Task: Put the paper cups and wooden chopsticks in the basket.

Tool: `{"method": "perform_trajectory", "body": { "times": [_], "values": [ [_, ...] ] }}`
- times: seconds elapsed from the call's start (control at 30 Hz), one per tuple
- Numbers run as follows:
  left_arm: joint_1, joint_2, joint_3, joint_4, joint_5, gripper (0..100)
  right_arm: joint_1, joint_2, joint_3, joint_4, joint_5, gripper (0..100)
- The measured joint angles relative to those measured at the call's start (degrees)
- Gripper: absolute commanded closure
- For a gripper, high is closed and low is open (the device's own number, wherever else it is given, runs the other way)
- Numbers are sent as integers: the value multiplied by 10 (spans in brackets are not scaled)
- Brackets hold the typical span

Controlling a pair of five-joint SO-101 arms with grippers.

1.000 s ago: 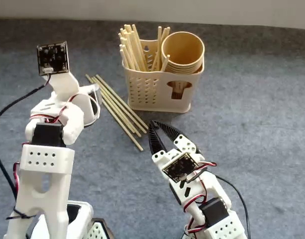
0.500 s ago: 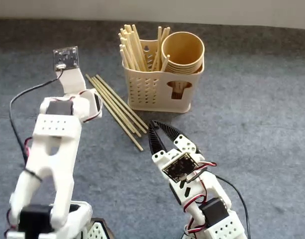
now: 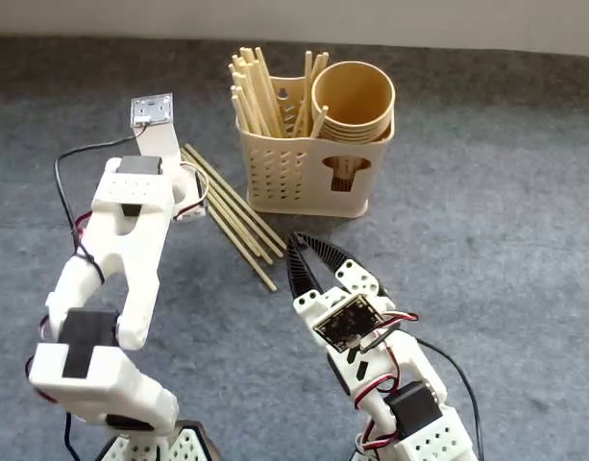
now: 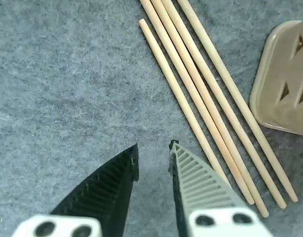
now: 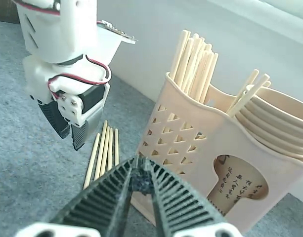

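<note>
1. Chopsticks first: five loose chopsticks (image 3: pixel 232 211) lie flat on the counter (image 3: pixel 486 240), side by side in a slanted row, just beside the basket (image 3: pixel 308 178) on the left arm's side.
2. Basket stands near the counter's far edge, about mid-width. One compartment holds a stack of paper cups (image 3: pixel 356 101); the other holds a bundle of stored chopsticks (image 3: pixel 260 91), standing on end.
3. Left gripper (image 4: pixel 154 145) hangs above the counter with its jaws a little apart and nothing between them. Its pale finger is right next to the nearest loose stick.
4. Right gripper (image 5: pixel 141 165) is closed on nothing and points at the basket's front wall, close to it.
5. Handling estimate, loose chopsticks:
   - light, stiff and thin
   - smooth wood, round in section, likely to roll or pivot in the jaws
   - fuzzy counter surface should give the fingertips some bite under a stick
6. Suggested hold: across the stick, near its middle, so it hangs level. An end grip would probably let it swing.
7. Sticks touch along their length, so a neighbour may be dragged. Widen the jaws and take the outermost one.
</note>
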Motion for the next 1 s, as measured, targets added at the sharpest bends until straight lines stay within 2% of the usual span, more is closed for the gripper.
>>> {"method": "perform_trajectory", "body": {
  "times": [0.43, 0.67, 0.83, 1.0],
  "values": [
    [0, 157, -135, 0, 0, 877, 0, 0, 0, 0, 0, 992],
    [8, 196, -173, 0, 0, 877, 0, 0, 0, 0, 0, 992],
    [17, 210, -193, 0, 49, 877, 0, 0, 0, 0, 0, 992],
    [18, 238, -208, 0, 55, 880, 0, 0, 0, 0, 0, 992]
  ]
}}
